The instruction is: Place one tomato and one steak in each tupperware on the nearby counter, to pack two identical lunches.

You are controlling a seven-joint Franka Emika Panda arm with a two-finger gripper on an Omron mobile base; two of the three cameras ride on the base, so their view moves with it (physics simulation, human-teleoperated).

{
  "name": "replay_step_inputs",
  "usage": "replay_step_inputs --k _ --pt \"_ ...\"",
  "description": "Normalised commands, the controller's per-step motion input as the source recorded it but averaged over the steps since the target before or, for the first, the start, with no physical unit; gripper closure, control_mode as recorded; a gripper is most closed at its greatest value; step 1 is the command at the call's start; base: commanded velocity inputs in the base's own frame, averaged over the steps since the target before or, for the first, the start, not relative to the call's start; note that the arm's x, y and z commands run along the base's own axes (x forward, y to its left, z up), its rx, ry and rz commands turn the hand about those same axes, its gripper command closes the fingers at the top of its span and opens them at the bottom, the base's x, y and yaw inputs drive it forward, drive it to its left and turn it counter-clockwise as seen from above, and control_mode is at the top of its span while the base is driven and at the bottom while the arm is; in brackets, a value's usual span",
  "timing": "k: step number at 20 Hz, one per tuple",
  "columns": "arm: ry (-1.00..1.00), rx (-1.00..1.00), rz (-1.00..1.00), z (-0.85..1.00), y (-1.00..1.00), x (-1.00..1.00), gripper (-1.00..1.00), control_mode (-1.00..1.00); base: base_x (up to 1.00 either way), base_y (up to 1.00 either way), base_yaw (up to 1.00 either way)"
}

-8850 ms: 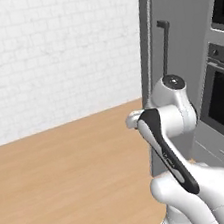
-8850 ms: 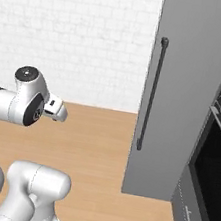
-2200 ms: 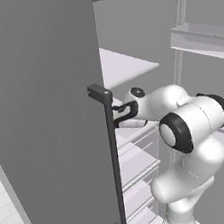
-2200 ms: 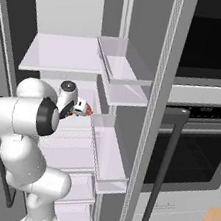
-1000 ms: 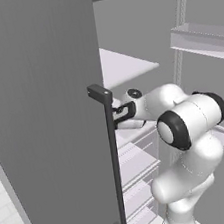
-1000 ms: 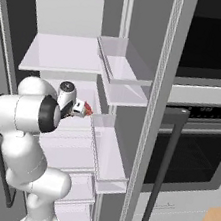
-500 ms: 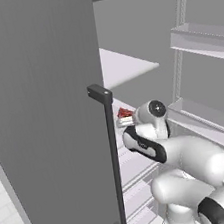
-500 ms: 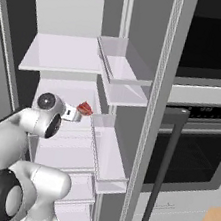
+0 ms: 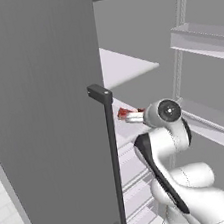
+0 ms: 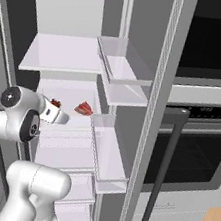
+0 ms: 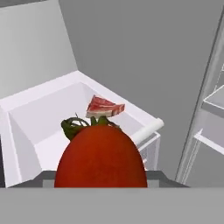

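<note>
My gripper [image 10: 57,109] is shut on a glossy red tomato [image 11: 100,157] with a dark green stem, held just above the middle shelf [image 10: 64,125] of the open fridge. In the hand view the tomato hides the fingertips. From the left base view the steak [image 9: 121,113] shows as a red spot past the tip of the gripper [image 9: 128,115], beside the door edge. A steak [image 10: 84,109], a pinkish-red slab with a pale edge, lies on that same shelf, to the right of the tomato [image 10: 56,103] and apart from it. Beyond the tomato in the hand view, the steak [image 11: 104,107] rests on the white shelf floor. The tupperware and the counter are out of view.
The open grey fridge door [image 9: 44,118] with its dark vertical handle [image 9: 113,159] stands close on the left of the arm. Clear door bins [image 10: 124,69] line the right side of the fridge. A black oven [image 10: 198,146] with a light grey bar handle [image 10: 162,176] stands further right.
The arm has folded and drawn the hand back toward the fridge opening, away from the steak, with the tomato still in the jaws. The steak has stayed on the shelf.
</note>
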Motion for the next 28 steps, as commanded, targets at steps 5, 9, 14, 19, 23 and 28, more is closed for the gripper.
replay_step_inputs --k 5,9,14,19,23,28 --pt "0.30 0.04 0.00 1.00 -0.03 -0.97 1.00 -1.00 0.00 0.00 0.00" --pt "0.40 0.02 0.06 0.76 0.00 -0.71 1.00 -1.00 0.00 0.00 0.00" --pt "0.08 0.00 0.01 0.00 0.01 -0.03 1.00 -1.00 0.00 0.00 0.00" --pt "0.00 0.00 0.00 -0.20 0.00 -0.78 1.00 1.00 -0.20 -0.01 0.00" --pt "0.00 0.00 0.00 0.00 0.00 0.00 1.00 1.00 -1.00 -0.18 -0.21" --pt "0.00 0.00 0.00 0.00 0.00 0.00 1.00 1.00 -0.87 -0.11 -0.69"
